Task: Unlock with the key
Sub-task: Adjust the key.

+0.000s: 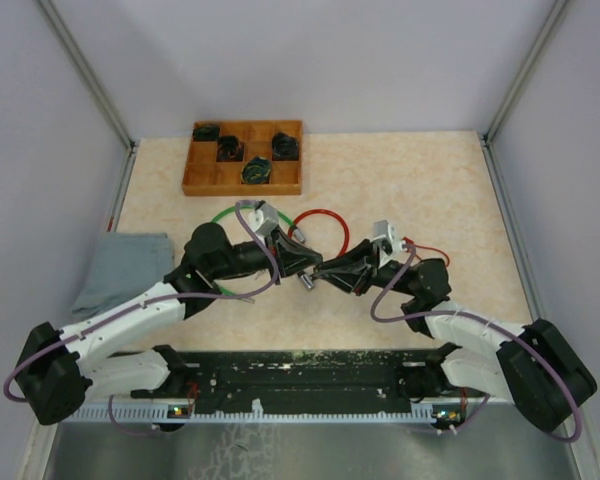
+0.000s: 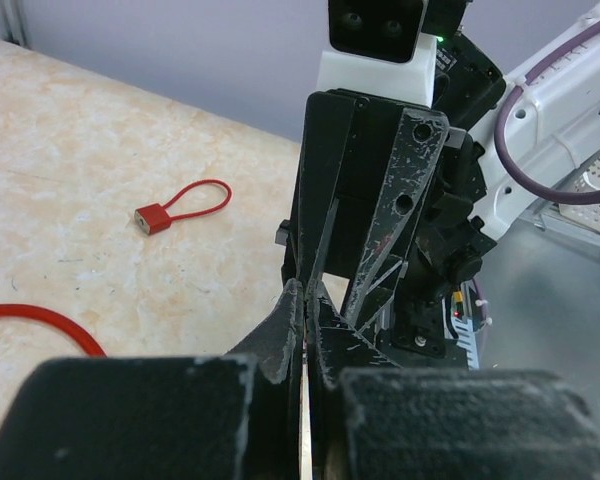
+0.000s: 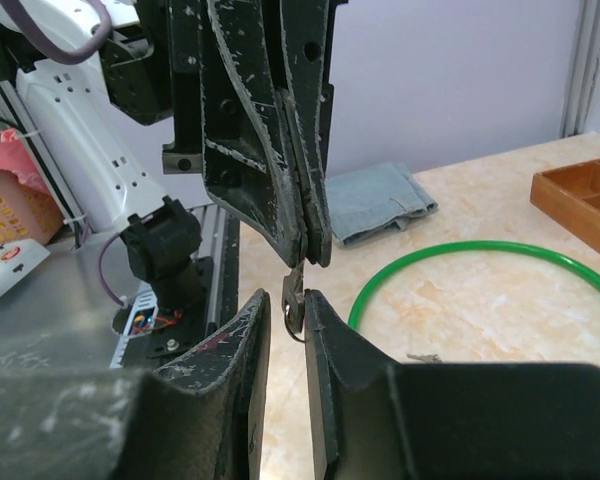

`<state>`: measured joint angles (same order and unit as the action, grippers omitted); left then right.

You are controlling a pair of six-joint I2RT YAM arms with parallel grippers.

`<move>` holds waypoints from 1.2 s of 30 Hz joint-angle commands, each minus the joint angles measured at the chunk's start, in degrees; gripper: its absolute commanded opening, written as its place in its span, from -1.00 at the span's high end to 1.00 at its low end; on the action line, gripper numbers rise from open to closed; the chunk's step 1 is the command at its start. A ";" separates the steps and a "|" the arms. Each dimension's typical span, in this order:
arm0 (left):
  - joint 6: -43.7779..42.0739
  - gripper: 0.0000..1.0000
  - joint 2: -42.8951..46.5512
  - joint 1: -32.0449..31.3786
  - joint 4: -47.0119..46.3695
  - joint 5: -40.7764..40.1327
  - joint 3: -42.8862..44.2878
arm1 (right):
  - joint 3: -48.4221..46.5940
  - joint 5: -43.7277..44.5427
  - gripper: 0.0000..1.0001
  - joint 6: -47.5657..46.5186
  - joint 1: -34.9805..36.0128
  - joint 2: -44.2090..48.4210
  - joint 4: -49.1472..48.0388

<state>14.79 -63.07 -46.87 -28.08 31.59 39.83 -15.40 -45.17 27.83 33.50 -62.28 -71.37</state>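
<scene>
My two arms meet above the middle of the pale, marbled table (image 1: 430, 190). The left arm (image 1: 130, 315) reaches in from the near left and the right arm (image 1: 470, 330) from the near right, their fingertips almost nose to nose.

At the far left stands a wooden tray (image 1: 220, 191), four of its compartments holding dark bundles (image 1: 256, 172). A grey cloth (image 1: 125, 268) lies at the table's left edge. A green ring (image 3: 480, 247) rests flat on the table, partly hidden beneath my left arm. A red ring (image 1: 325, 212) lies just right of it, on the far side of the grippers.

The red cable lock (image 2: 153, 218), a small red body with a thin loop, lies on the table to the right of where the grippers meet, apart from both and touched by neither.

My left gripper (image 2: 305, 305) is pinched tight on the key (image 3: 293, 295), a thin sliver of metal that sticks out past its fingertips toward the other gripper, with what looks like a small ring at its end. My right gripper (image 3: 285, 300) has its jaws narrowly parted, one on each side of that metal tip. Whether they press on it I cannot tell.
</scene>
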 commanded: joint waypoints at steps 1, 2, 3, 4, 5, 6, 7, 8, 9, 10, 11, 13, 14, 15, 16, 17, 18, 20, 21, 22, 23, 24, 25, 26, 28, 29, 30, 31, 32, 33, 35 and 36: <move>1.11 1.00 0.12 -0.15 -2.61 -0.75 -1.45 | 0.05 0.36 0.57 1.39 -0.01 0.13 -8.58; 1.19 1.00 0.20 -0.15 -2.72 -0.84 -1.61 | 0.21 0.97 0.56 1.31 -0.01 0.31 -8.60; 1.28 1.00 0.34 -0.13 -2.84 -0.89 -1.65 | 0.38 1.69 0.55 1.09 -0.03 0.45 -8.56; 1.30 1.00 0.43 -0.15 -2.86 -0.93 -1.71 | 0.59 2.16 0.55 0.81 -0.01 0.73 -8.14; 1.35 1.00 0.55 -0.13 -2.93 -1.06 -1.77 | 0.59 2.26 0.55 0.53 -0.01 0.94 -7.64; 1.34 1.00 0.64 -0.11 -3.07 -1.17 -1.85 | 0.48 2.30 0.56 0.30 -0.01 1.17 -7.06; 1.46 1.00 0.66 -0.14 -3.24 -1.14 -1.86 | 0.38 2.35 0.55 0.14 -0.01 1.20 -6.57; 1.55 1.00 0.73 -0.15 -3.52 -1.06 -1.99 | 0.37 2.43 0.55 -0.01 -0.01 1.24 -6.36; 1.68 1.00 0.75 -0.14 -3.82 -0.96 -2.06 | 0.41 2.88 0.53 -0.12 -0.01 1.25 -6.28; 1.87 1.00 0.75 -0.13 -4.05 -0.74 -2.11 | 0.56 3.94 0.48 -0.13 -0.01 1.41 -5.87; 1.98 1.00 0.75 -0.14 -4.21 -0.63 -2.09 | 0.73 5.15 0.45 -0.66 -0.01 1.78 -4.89; 2.15 1.00 0.84 -0.15 -4.35 -0.69 -2.19 | 1.29 7.17 0.39 -1.69 -0.01 2.84 -3.01; 2.13 1.00 0.98 -0.14 -4.42 -0.86 -2.28 | 1.33 7.36 0.38 -2.20 -0.01 3.28 -2.02; 2.20 1.00 1.09 -0.13 -4.63 -0.97 -2.45 | 1.20 7.08 0.38 -2.53 -0.01 3.60 -1.33; 2.30 1.00 1.15 -0.15 -4.88 -1.00 -2.54 | 0.79 6.35 0.39 -2.68 -0.01 3.65 -0.75; 2.46 1.00 1.14 -0.13 -5.22 -1.01 -2.57 | 0.40 5.22 0.41 -2.62 -0.01 3.51 -0.48; 2.65 1.00 0.99 -0.15 -5.61 -0.96 -2.57 | 0.01 3.94 0.43 -2.36 -0.01 3.05 -0.48; 3.00 1.00 0.58 -0.15 -6.53 -0.85 -2.58 | -0.45 1.60 0.47 -1.09 -0.01 1.61 -2.20; 3.30 1.00 0.31 -0.15 -6.86 -0.68 -2.57 | -0.44 0.71 0.48 -0.22 -0.01 0.84 -3.51; 3.54 1.00 0.17 -0.14 -7.24 -0.56 -2.51 | -0.46 -0.19 0.49 0.62 -0.01 -0.03 -5.96; 3.81 1.00 0.07 -0.15 -7.47 -0.37 -2.50 | -0.55 -0.68 0.51 1.32 -0.01 -0.82 -7.26; 3.98 1.00 0.03 -0.15 -7.73 -0.35 -2.56 | -0.70 -1.23 0.54 2.07 -0.01 -1.60 -8.15; 4.05 1.00 0.05 -0.15 -7.96 -0.42 -2.57 | -0.83 -1.60 0.56 2.55 -0.01 -2.25 -8.85; 4.10 1.00 0.13 -0.11 -8.11 -0.42 -2.57 | -0.93 -1.75 0.58 2.85 -0.01 -2.82 -9.64; 4.28 1.00 0.16 -0.15 -8.37 -0.46 -2.72 | -0.82 -1.72 0.62 3.50 -0.05 -3.60 -11.11; 4.31 1.00 0.14 -0.13 -8.35 -0.46 -2.74 | -0.71 -1.64 0.63 3.79 -0.01 -3.87 -11.91; 4.32 1.00 0.05 -0.15 -8.39 -0.34 -2.79 | -0.73 -1.66 0.64 4.07 -0.01 -4.05 -12.40; 4.37 1.00 -0.03 -0.14 -8.42 -0.36 -2.86 | -0.77 -1.68 0.64 4.17 -0.01 -4.08 -12.73; 4.42 1.00 -0.11 -0.15 -8.54 -0.39 -2.88 | -0.85 -1.68 0.64 4.22 -0.01 -4.08 -12.88; 4.49 1.00 -0.20 -0.13 -8.76 -0.25 -3.03 | -0.86 -1.68 0.63 4.19 -0.01 -4.01 -12.87; 4.62 1.00 -0.30 -0.15 -8.99 -0.18 -3.14 | -0.94 -1.38 0.59 4.11 -0.01 -3.63 -12.74; 4.71 1.00 -0.34 -0.15 -9.09 -0.14 -3.18 | -0.95 -1.27 0.57 4.08 -0.01 -3.42 -12.66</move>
<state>18.72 -63.02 -46.87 -34.02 30.89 37.32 -13.98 -45.58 31.33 33.52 -66.24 -79.24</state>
